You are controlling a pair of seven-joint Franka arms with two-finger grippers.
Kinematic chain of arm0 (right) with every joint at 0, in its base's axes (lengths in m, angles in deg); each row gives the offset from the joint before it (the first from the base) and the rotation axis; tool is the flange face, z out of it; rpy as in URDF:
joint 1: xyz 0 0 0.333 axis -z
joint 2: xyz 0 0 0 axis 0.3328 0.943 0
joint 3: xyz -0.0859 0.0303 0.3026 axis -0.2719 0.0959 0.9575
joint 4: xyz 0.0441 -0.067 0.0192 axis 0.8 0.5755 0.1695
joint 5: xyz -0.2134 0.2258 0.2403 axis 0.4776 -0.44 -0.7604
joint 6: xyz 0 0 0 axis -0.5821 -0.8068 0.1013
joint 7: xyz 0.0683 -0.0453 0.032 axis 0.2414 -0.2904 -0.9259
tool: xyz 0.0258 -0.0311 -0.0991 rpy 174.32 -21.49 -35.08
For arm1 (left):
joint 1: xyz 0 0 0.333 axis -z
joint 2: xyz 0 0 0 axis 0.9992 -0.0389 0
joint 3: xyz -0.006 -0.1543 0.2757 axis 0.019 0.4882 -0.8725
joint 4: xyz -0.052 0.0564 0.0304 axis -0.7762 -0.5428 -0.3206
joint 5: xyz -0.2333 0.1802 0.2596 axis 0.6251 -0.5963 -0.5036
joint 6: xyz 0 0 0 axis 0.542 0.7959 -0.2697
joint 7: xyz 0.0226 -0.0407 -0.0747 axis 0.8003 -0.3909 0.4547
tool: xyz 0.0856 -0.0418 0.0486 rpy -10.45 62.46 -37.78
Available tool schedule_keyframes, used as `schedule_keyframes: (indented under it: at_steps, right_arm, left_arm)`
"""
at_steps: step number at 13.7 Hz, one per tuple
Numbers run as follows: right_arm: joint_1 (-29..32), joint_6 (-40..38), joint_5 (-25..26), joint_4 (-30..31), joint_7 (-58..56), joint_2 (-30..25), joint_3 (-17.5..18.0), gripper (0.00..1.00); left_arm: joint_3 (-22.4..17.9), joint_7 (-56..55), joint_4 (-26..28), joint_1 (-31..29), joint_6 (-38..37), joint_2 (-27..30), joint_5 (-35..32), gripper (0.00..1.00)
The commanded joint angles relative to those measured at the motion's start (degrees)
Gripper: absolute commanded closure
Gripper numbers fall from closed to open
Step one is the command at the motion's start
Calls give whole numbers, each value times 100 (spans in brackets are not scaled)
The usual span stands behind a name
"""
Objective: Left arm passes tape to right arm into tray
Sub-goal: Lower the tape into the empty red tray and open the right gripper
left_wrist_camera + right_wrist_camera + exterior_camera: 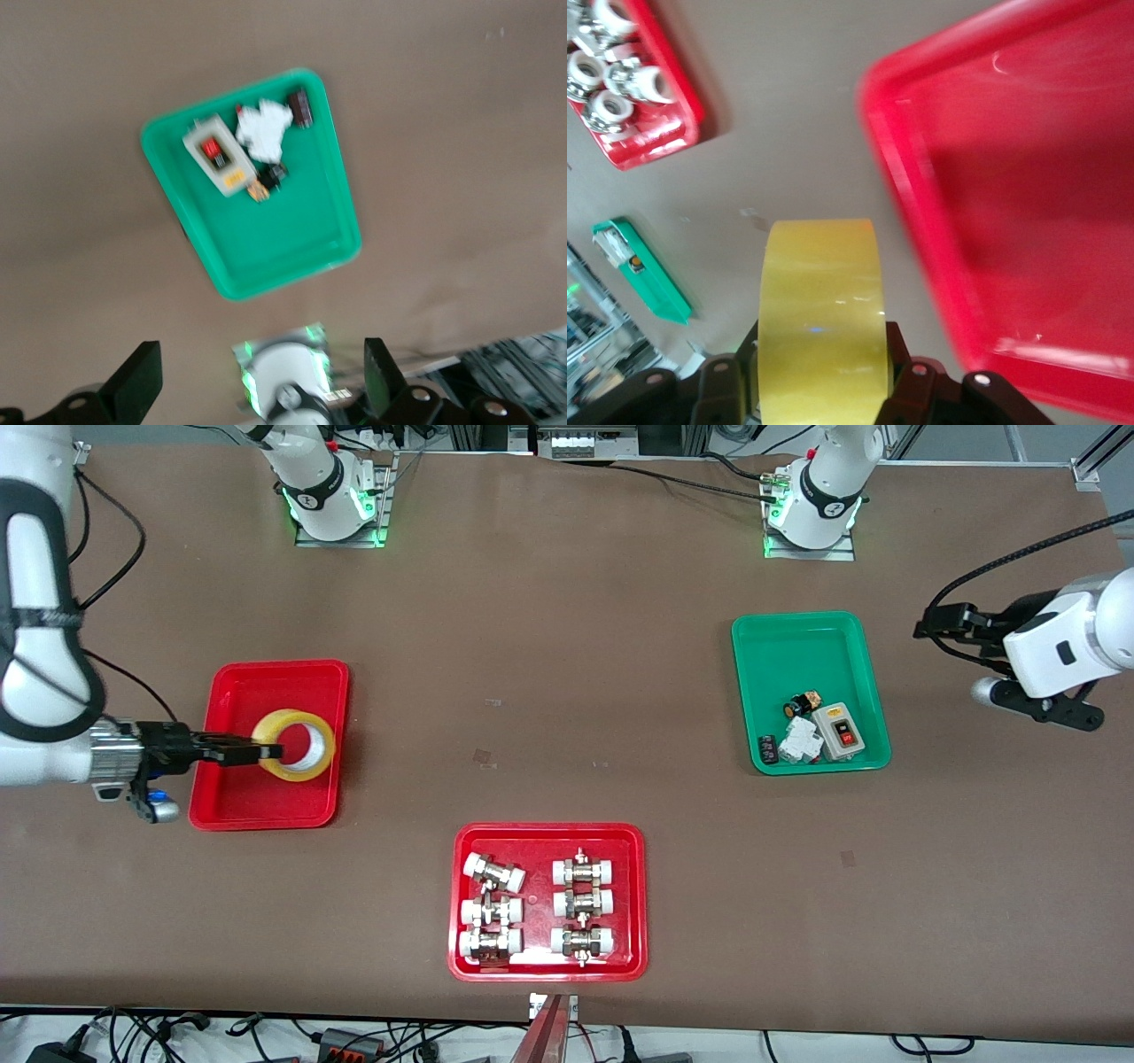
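Two arms worked the brown table [567, 691], and only one carried anything. The right gripper [266, 751] was clamped across the width of the tape [295, 745] — one finger on each flat side — and held the yellow roll above the plain red tray [232, 802] at the right arm's end of the table. In the right wrist view the tape [822, 319] stood on edge between the black fingers [908, 376], with the tray's [921, 230] raised rim beside it.

The left gripper [930, 624] held nothing; it was moving through the air over bare table at the left arm's end, near the green tray [753, 646]. In the left wrist view its fingers [137, 376] stood wide apart, and the green tray [292, 257] lay below them with small electrical parts [239, 146] gathered at one end.

Nearest the front camera sat a second red tray [540, 837] — six white-capped metal fittings [536, 908] in two columns.
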Motion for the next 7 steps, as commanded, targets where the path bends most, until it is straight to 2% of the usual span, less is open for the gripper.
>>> schedule_keyframes:
  at_steps: [1,2,3,5,7]
  right_arm:
    - [474,-335,10,-110,-662,285,145,54]
    - [527,-335,10,-110,-847,390,145,54]
    - [606,-344,10,-110,-945,487,145,54]
    - [686,-336,10,-110,-1155,681,145,54]
    - [686,-335,1,-110,-1297,769,145,54]
  left_arm:
    - [-894,399,-343,889,402,113,-382,0]
    - [-1395,442,-379,1276,543,131,-418,0]
    - [-1634,443,-353,1506,587,174,-418,0]
    - [-1689,320,-108,1623,710,420,-436,0]
    - [-1733,-47,732,1693,1322,937,-418,0]
